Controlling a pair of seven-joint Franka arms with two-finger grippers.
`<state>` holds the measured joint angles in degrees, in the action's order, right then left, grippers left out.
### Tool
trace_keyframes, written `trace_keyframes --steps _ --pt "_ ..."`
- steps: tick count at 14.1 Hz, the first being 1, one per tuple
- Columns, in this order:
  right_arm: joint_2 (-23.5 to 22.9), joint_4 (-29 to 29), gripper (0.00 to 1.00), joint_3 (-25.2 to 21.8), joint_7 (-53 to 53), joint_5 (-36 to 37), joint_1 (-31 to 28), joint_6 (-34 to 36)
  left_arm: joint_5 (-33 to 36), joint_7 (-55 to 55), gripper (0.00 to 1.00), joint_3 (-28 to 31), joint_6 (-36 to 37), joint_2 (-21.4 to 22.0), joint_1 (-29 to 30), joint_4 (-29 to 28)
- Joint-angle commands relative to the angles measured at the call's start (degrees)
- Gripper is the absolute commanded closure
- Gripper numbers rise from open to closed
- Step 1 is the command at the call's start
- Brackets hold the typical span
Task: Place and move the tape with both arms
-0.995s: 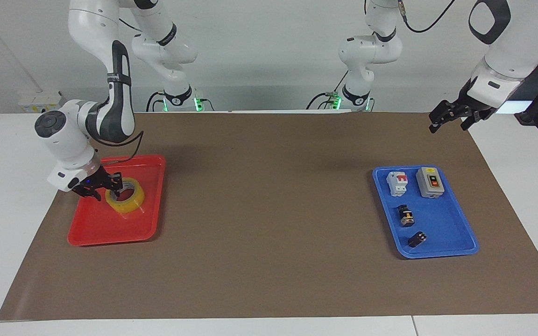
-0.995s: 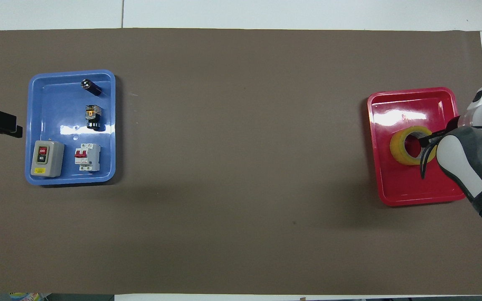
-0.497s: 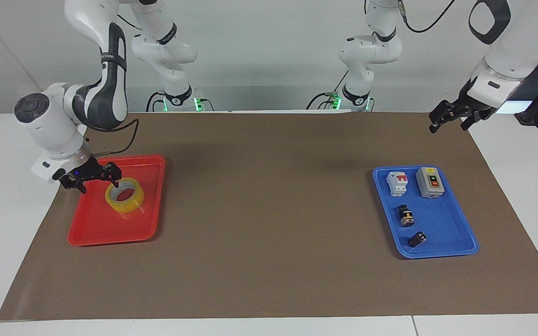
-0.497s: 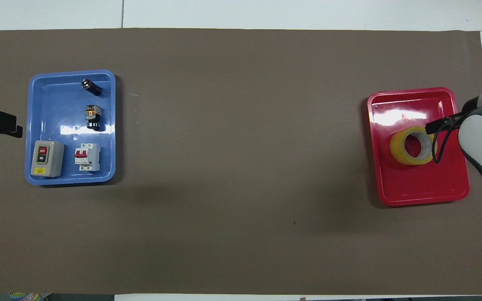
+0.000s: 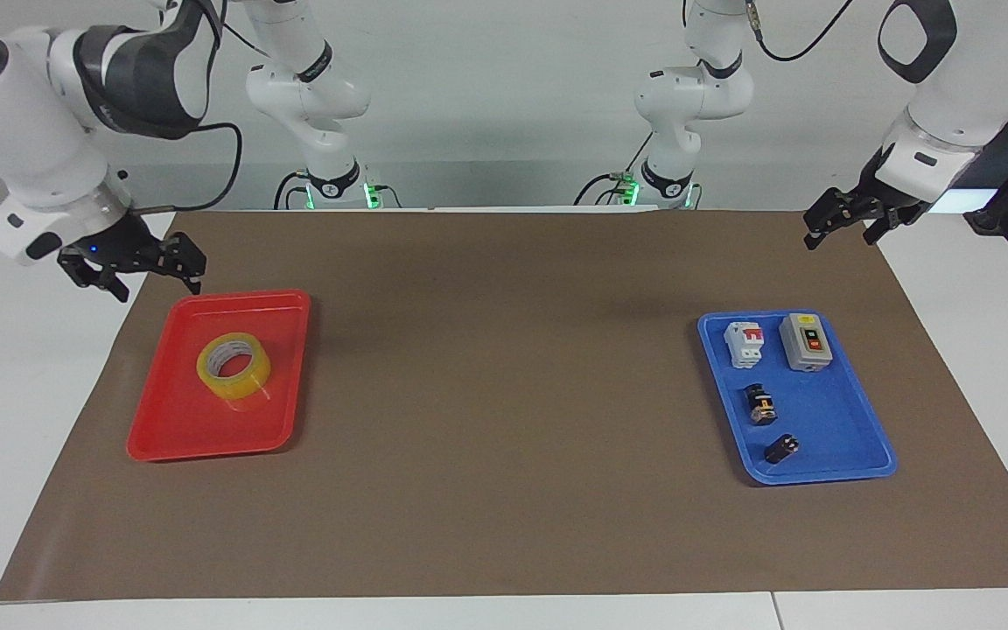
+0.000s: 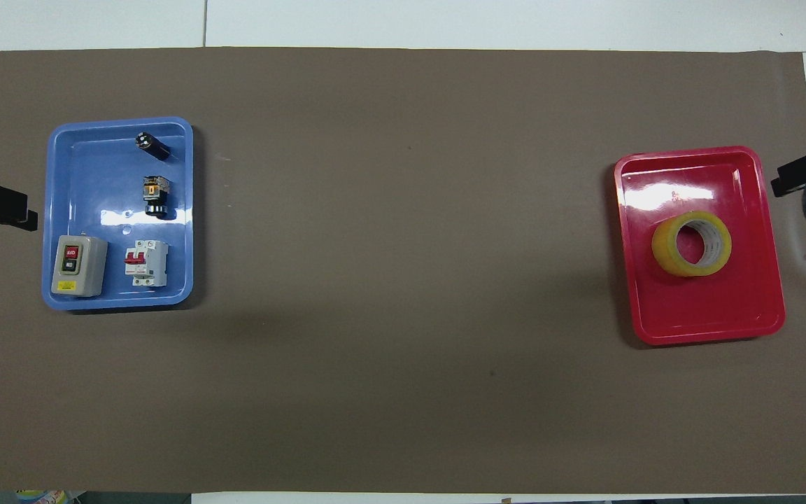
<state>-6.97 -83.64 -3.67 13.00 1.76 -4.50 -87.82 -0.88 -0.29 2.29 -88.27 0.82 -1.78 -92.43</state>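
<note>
Two grippers, both with jaws wide, empty. Tape [image 5: 234, 365] lies flat in red tray [image 5: 173, 431], hole up. You have right gripper [image 5: 132, 269] raised just off tray's robot-side corner, nearer; left gripper [image 5: 850, 219] waits, well apart, by blue tray.

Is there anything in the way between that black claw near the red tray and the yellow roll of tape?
Nothing visible is. The tape lies flat and alone in the red tray, open from above. The right gripper hangs open in the air beside the tray's edge nearest the robots. The left gripper waits open at the other end of the table.
</note>
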Motion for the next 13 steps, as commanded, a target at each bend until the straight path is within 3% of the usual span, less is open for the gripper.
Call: trace_keyframes --steps 1,6,13 --pt "2.6 1.2 0.00 0.1 -1.8 -0.3 -1.1 4.2 1.4 0.3 0.00 -0.1 -0.8 1.2 0.2 -1.4" --pt "6.4 -4.1 0.00 0.2 -2.5 1.1 -0.6 7.7 1.4 0.3 0.00 -0.2 -0.8 1.2 0.1 -1.4" --pt "9.0 -7.8 0.00 0.2 -2.2 1.1 -0.6 5.6 1.4 0.3 0.00 -0.2 -0.8 1.2 0.1 -1.4"
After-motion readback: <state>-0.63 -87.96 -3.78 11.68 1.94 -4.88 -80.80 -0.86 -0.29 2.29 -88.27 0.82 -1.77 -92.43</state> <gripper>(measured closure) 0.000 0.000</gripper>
